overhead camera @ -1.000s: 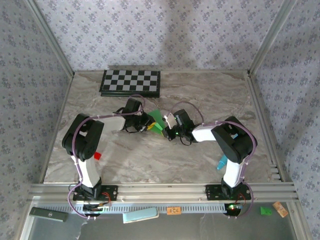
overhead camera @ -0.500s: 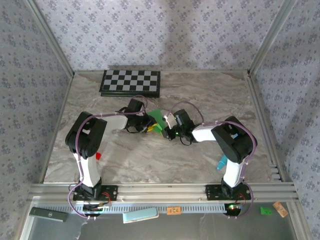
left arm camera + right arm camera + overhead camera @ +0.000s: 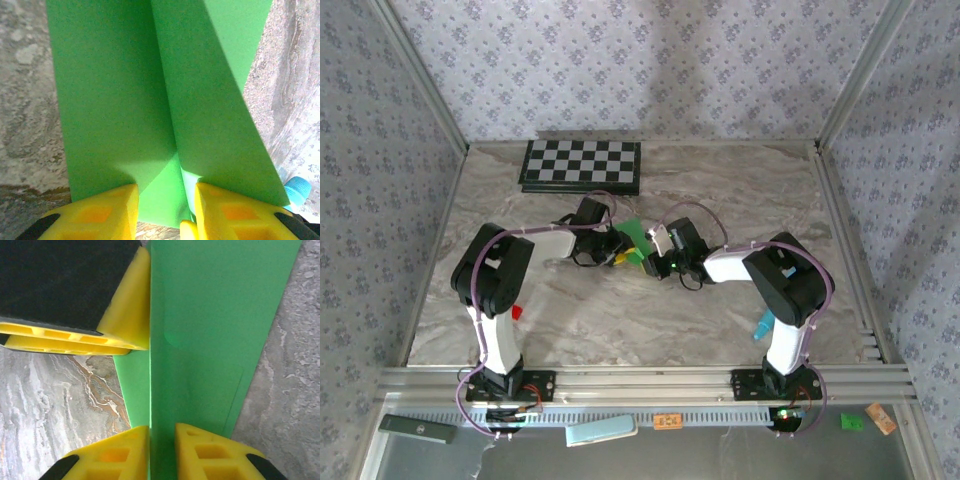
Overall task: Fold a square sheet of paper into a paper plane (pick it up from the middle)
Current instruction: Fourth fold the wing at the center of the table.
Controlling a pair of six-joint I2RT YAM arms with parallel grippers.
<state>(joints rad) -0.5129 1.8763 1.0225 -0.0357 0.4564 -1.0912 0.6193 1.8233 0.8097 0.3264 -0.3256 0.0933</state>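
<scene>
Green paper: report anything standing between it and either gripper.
Nothing visible does. The green paper runs straight between the jaws of the right gripper, and its folded crease sits between the jaws of the left gripper.

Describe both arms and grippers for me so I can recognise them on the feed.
The left arm and right arm match: white link shells with black joint housings, and a lilac cable looping along each. The left gripper and right gripper have yellow plastic fingers with hollow cells.

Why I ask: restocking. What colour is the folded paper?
The thin folded paper is plain bright green; best in left wrist view.
</scene>
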